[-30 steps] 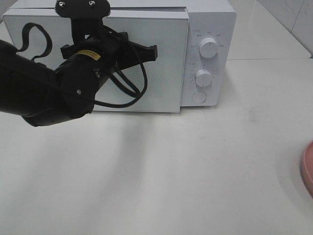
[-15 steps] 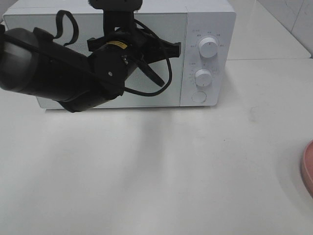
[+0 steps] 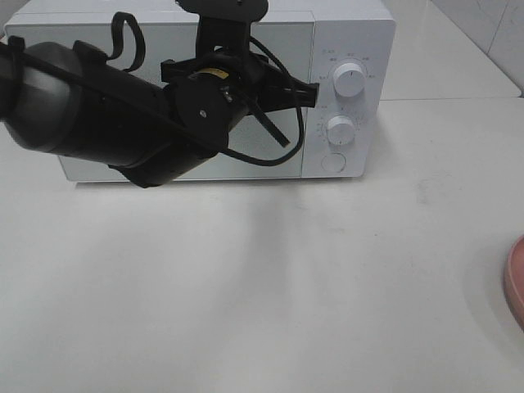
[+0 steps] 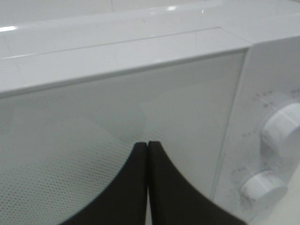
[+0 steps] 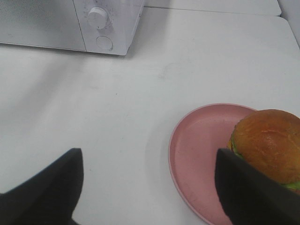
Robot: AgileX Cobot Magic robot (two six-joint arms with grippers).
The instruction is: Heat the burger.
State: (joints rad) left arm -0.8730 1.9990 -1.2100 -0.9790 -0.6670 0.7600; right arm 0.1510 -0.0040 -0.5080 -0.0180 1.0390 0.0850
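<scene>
Burger on pink plate at bench's right edge, just beyond spread, empty right claw; left claw, clenched on nothing, apparently near microwave door.

Black arm before white microwave

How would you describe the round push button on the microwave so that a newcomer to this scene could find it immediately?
Start at the white microwave at the back of the table and look at its control panel, the strip right of the door. The button sits at the bottom, below the two dials. Unlike them it is flat, without a raised grip.
</scene>
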